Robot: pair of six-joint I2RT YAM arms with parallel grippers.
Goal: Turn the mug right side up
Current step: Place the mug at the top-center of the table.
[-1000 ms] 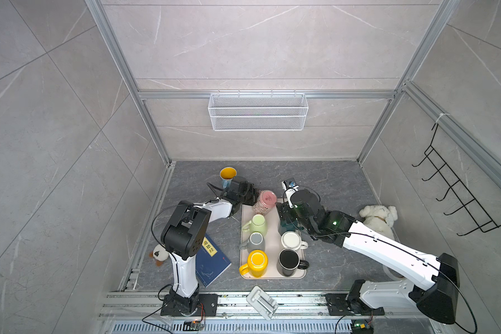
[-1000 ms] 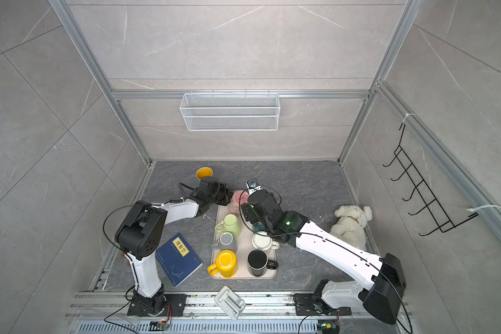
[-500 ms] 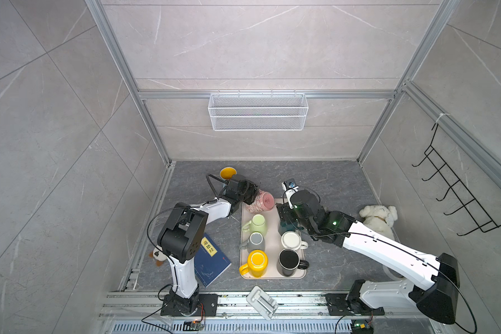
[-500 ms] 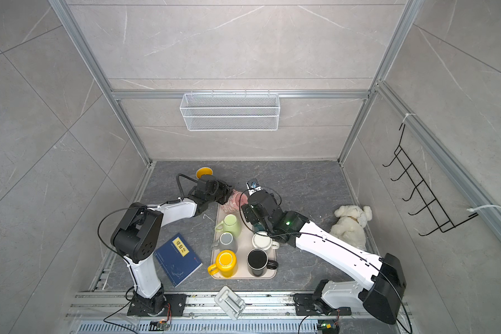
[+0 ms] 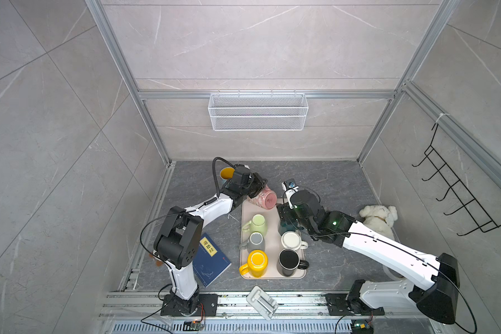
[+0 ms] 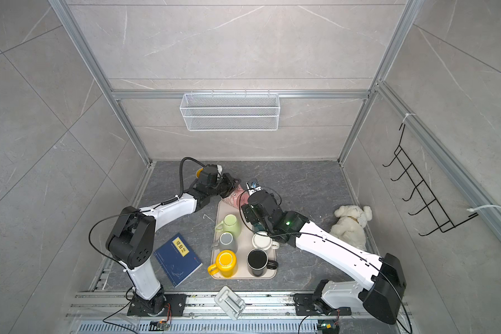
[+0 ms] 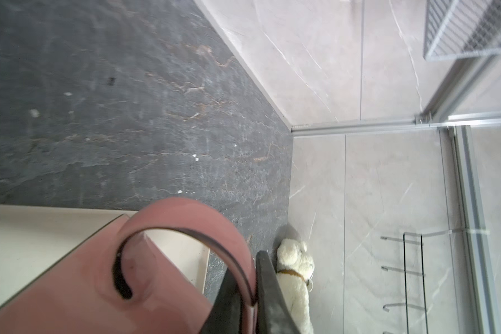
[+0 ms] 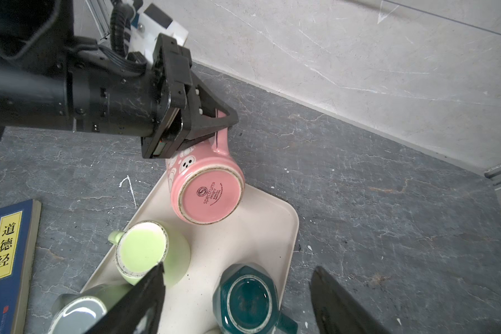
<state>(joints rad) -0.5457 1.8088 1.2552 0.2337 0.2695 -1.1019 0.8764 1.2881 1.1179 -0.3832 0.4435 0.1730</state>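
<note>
Right wrist view: left fingers [image 8: 214, 117] clamp the tipped pink mug [image 8: 207, 186] by its handle [image 8: 222, 141], right fingers [image 8: 143, 297] wide apart.

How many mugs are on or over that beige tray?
7: pink, tilted at the far end of the tray, held by the left gripper; green, grey, yellow along one side; teal, white, black along the other. None seems hidden.

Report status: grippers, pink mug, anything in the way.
Left gripper shut on pink mug, at the handle; right gripper open, hovering over teal mug. Mug tipped sideways, base showing, over tray's far end. Green mug close beside it.
</note>
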